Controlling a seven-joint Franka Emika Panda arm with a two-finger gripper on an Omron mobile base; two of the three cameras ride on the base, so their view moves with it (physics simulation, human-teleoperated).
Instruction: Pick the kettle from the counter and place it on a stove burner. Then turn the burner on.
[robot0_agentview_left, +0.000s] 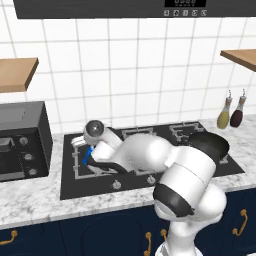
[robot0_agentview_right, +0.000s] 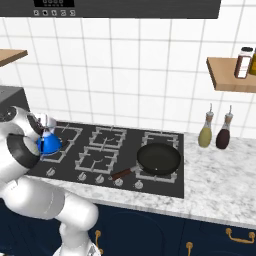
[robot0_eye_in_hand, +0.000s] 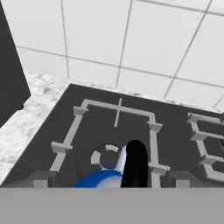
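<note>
A black microwave (robot0_agentview_left: 22, 145) sits at the left end of the marble counter (robot0_agentview_left: 35, 197) under white wall tiles. Beside it, the blue kettle (robot0_agentview_right: 49, 144) rests on the stove's (robot0_agentview_right: 165, 185) leftmost burner grate (robot0_eye_in_hand: 111, 131), the gripper (robot0_eye_in_hand: 109, 177) spread open astride its handle. Rightward lie a frying pan (robot0_agentview_right: 158, 158) and two bottles (robot0_agentview_right: 215, 132).

Blue kettle (robot0_agentview_right: 48, 144), black stove (robot0_agentview_right: 165, 140), speckled counter (robot0_agentview_right: 220, 175)
</note>
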